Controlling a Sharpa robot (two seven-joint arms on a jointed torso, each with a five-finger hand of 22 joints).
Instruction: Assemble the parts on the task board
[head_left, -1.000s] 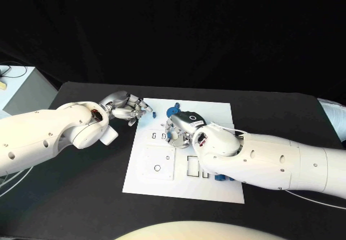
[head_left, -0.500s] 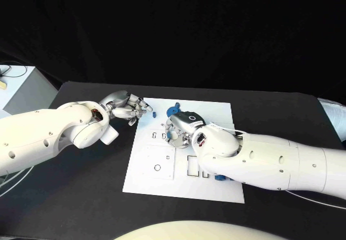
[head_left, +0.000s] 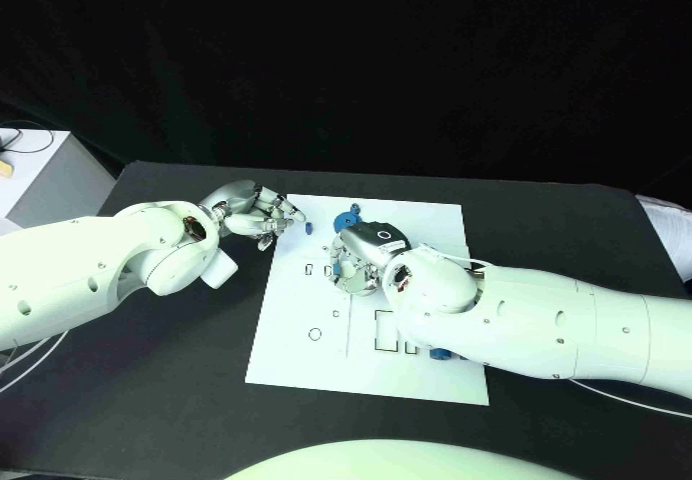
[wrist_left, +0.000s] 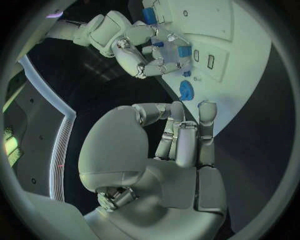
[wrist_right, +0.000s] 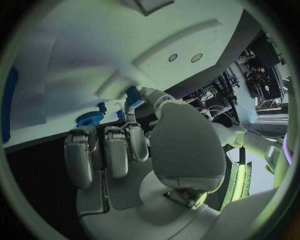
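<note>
The task board (head_left: 296, 362), a white plate with several open slots and round holes, lies in the middle of the black table (head_left: 562, 220). Toward twelve o'clock on it sits a blue gear-like part (head_left: 346, 221); the left wrist view shows the toothed disc (wrist_left: 186, 90) lying flat on the plate. At about five o'clock another blue part (head_left: 440, 355) peeps from under the right forearm, too hidden to say whether it is seated. The right hand (head_left: 356, 262) hovers low over the board's upper middle, pinching a small blue block (wrist_left: 183, 51) between its fingertips, with a further blue piece tucked in its curled fingers. The left hand (head_left: 255, 213) sits at ten o'clock off the board's far left corner; its fingers (wrist_left: 186, 142) are curled inward, and they hold nothing. Judging by the many cut-outs left bare, the assembly looks early to midway: at most a couple of parts placed, the block in hand to be slotted, and most recesses unfilled.
</note>
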